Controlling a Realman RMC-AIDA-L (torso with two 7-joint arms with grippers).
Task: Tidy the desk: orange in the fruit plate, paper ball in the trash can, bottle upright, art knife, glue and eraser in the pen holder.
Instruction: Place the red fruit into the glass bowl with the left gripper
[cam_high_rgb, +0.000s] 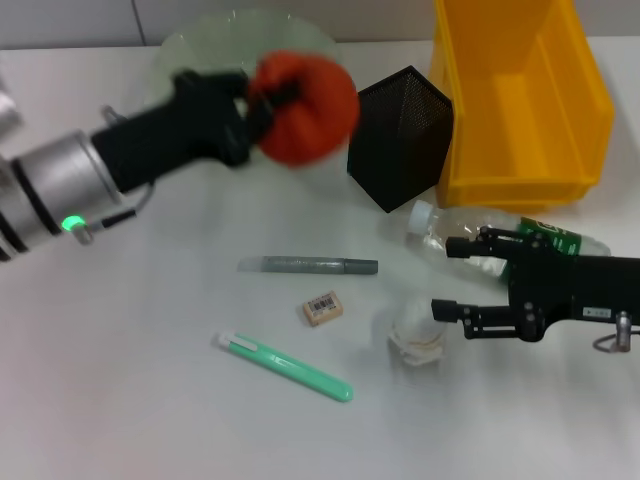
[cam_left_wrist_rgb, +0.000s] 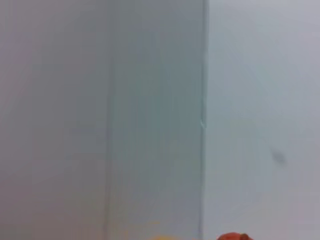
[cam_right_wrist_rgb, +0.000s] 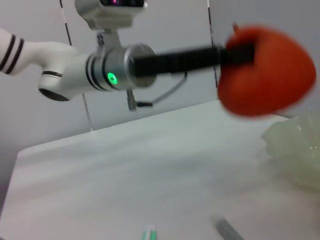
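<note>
Lowest in your head view lies a mint-green plastic art knife (cam_high_rgb: 284, 367), flat on the plain white desk (cam_high_rgb: 120, 400), lower centre. Just above it sits your small beige eraser with barcode label (cam_high_rgb: 323, 307), and above that a grey glue stick (cam_high_rgb: 308, 266) lying flat. Your small crumpled white paper ball (cam_high_rgb: 416, 337) rests right of the eraser, just beside the lower finger of your right gripper (cam_high_rgb: 447, 279). That gripper comes in from the right edge, fingers apart, nothing between them. Your clear plastic bottle with green label and white cap (cam_high_rgb: 497, 233) lies on its side behind the upper finger, cap pointing left.

Your left gripper (cam_high_rgb: 262, 103), upper left of frame, is clamped on the wrinkled red-orange orange (cam_high_rgb: 310, 110), held off the desk in front of the translucent pale-green fruit plate (cam_high_rgb: 200, 45). The right wrist view shows the orange (cam_right_wrist_rgb: 267, 72) in the air beside the plate (cam_right_wrist_rgb: 295, 150). Black mesh pen holder (cam_high_rgb: 400, 135) stands upper centre, touching the bright yellow rectangular trash can (cam_high_rgb: 520, 95) at upper right.
</note>
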